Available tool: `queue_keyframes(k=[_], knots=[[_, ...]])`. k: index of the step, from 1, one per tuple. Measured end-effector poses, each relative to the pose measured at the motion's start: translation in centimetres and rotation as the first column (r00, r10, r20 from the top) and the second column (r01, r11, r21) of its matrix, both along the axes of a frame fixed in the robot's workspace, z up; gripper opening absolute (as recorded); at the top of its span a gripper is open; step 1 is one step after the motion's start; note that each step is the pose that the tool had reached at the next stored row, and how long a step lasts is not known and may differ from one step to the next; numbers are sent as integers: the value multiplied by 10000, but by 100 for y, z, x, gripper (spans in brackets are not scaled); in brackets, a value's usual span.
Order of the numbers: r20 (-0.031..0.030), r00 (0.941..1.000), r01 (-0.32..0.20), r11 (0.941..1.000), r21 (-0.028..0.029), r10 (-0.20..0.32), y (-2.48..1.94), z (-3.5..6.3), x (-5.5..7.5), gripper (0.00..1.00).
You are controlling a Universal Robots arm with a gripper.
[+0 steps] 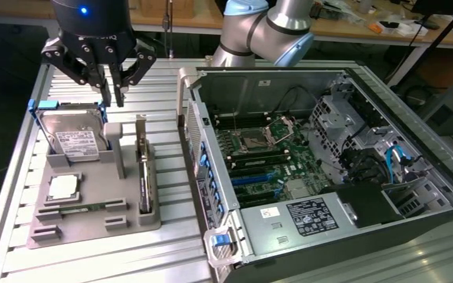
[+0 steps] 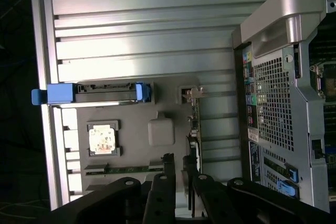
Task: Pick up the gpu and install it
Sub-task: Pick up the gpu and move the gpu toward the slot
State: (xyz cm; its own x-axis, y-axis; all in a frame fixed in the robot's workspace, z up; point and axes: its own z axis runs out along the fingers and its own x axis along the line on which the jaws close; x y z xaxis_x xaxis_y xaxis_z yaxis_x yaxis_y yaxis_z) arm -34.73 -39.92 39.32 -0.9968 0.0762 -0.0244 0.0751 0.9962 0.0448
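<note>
The gpu (image 1: 142, 172) is a thin dark card standing on edge in a slot along the exterior view's right side of the grey holder (image 1: 92, 225). In the wrist view the gpu (image 2: 195, 129) runs lengthwise just beside one fingertip. My gripper (image 1: 114, 97) hangs above the holder's far end, between the hard drive and the gpu, touching neither. Its fingers (image 2: 168, 167) stand a little apart with nothing between them, so my gripper (image 2: 178, 165) is open. The open computer case (image 1: 305, 165) with its motherboard lies at the exterior view's right.
The holder also carries a silver hard drive (image 1: 73, 140) in a blue frame, a square processor (image 1: 63, 186) and a green memory stick (image 1: 81, 207). The case's upright side wall (image 1: 199, 147) stands close beside the holder. The ribbed metal table (image 1: 92, 259) lies around them.
</note>
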Motion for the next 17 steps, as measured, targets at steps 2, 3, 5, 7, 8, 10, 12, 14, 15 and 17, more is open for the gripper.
queue_keyframes(k=[2, 3, 5, 7, 8, 10, 12, 14, 15, 17], knots=[[0, 10000, 0, 10000, 0, 0, 0, 0, 0, 36], [0, 10000, 0, 10000, 0, 0, 0, 0, 0, 42], [0, 10000, 0, 10000, 0, 0, 0, 0, 0, 48], [0, 10000, 0, 10000, 0, 0, 0, 0, 0, 48], [0, 10000, 0, 10000, 0, 0, 0, 0, 0, 48], [-1, 10000, 0, 10000, 0, 0, 0, 0, 0, 48], [2, 10000, 0, 10000, 2, 0, 0, -1, 2, 48], [0, 10000, 0, 10000, 0, 0, -4, 0, 31, 48], [0, 10000, -1, 10000, 0, 1, -4, 0, 44, 48], [-2, 10000, 0, 10000, 1, 0, -4, 0, 74, 48]])
